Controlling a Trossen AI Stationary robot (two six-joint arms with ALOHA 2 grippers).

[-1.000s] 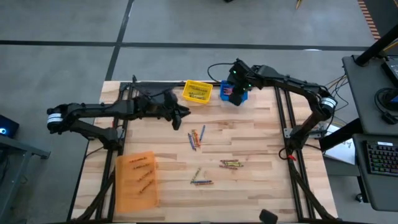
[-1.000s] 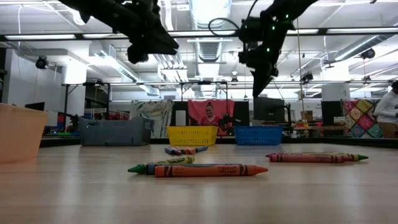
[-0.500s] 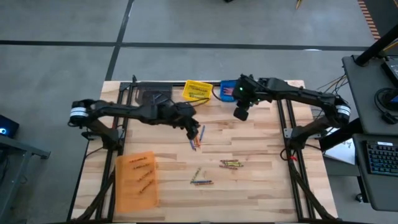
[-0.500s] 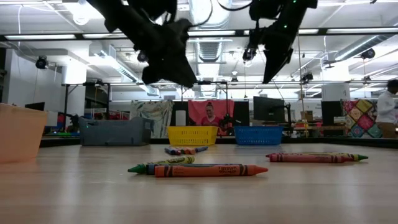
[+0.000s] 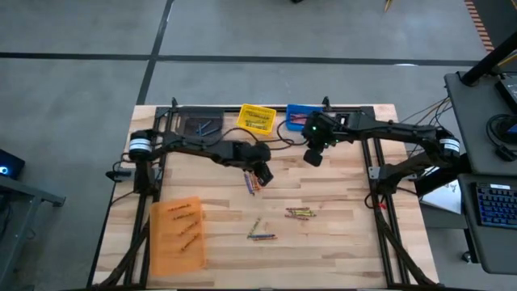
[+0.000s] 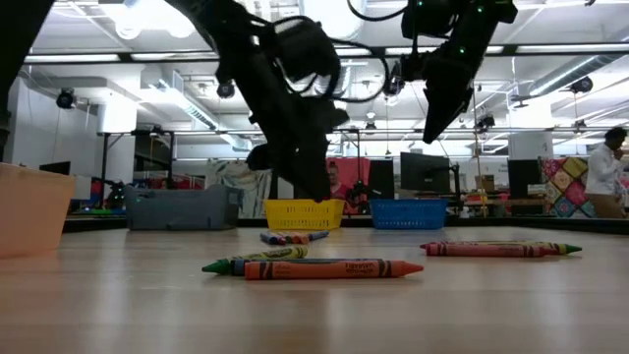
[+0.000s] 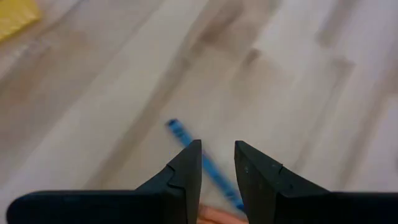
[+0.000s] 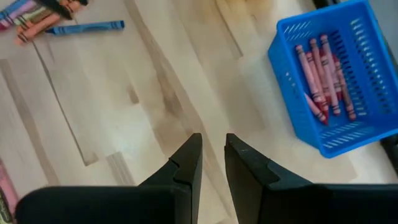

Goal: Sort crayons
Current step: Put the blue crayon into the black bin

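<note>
Left hand (image 5: 262, 174) moved in over the middle crayon cluster (image 5: 254, 181); right hand (image 5: 313, 153) pulled back from the blue bin (image 5: 297, 115).
Both hands empty, fingers slightly apart. Blue crayon (image 7: 205, 165) lies just ahead of the left fingers. More crayons (image 5: 300, 212) lie loose on the tabletop (image 5: 339, 202); red ones (image 8: 323, 78) sit in the blue bin.

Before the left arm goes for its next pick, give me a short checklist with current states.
1. Left gripper empty, fingers slightly apart: ok.
2. Left gripper over the cluster of thin wax crayons mid-table: ok.
3. Blue crayon lies between its fingertips: not ok.
4. Right gripper empty, away from that cluster: ok.
5. Red crayons already lie in the blue plastic bin: ok.
6. Loose crayons remain unsorted on the wooden table: not ok.
</note>
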